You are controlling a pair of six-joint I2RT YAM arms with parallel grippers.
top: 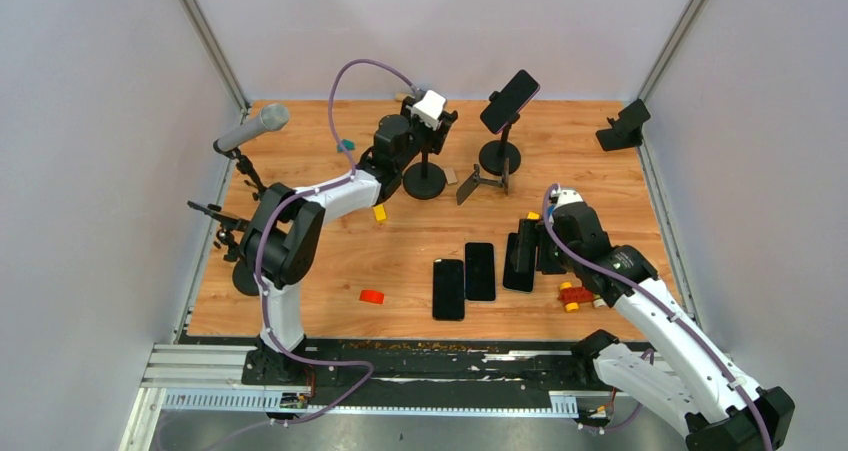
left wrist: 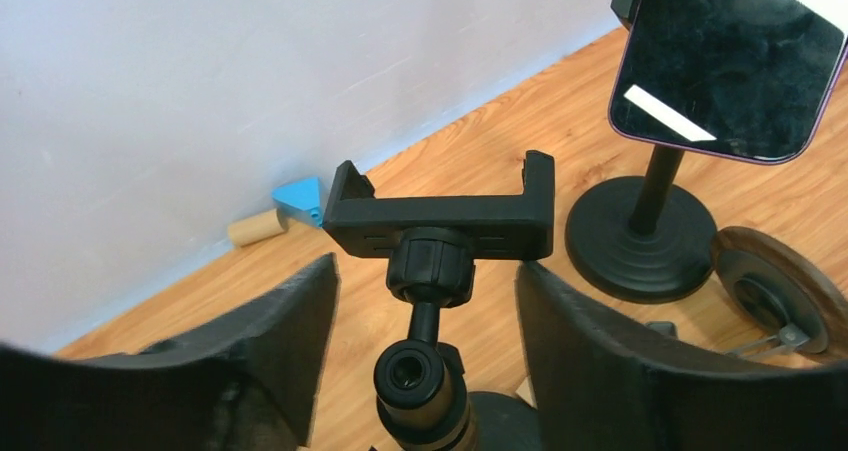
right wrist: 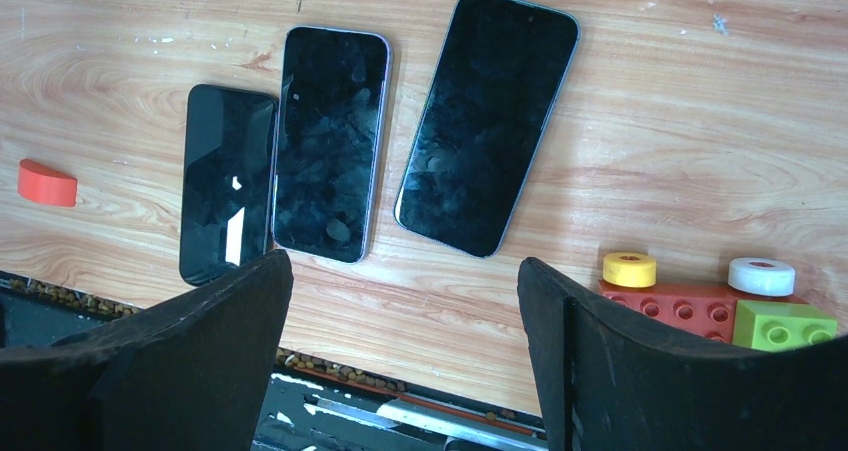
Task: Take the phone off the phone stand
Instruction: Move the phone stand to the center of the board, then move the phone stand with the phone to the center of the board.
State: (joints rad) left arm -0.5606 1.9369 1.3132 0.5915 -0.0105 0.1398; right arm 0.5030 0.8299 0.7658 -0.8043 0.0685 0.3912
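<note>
Left gripper [left wrist: 425,271] is released, its black fingers [left wrist: 300,311] standing either side of the stem of a bare black clamp holder [left wrist: 440,216], gripping nothing. Just beside it the dark, purple-edged phone [left wrist: 725,61] sits tilted atop the black round-based phone stand [left wrist: 640,236], at the table's far side. Right gripper [right wrist: 402,263] hangs wide apart, holding nothing, over three dark phones [right wrist: 330,141] lying flat on the wooden table [right wrist: 650,151].
</note>
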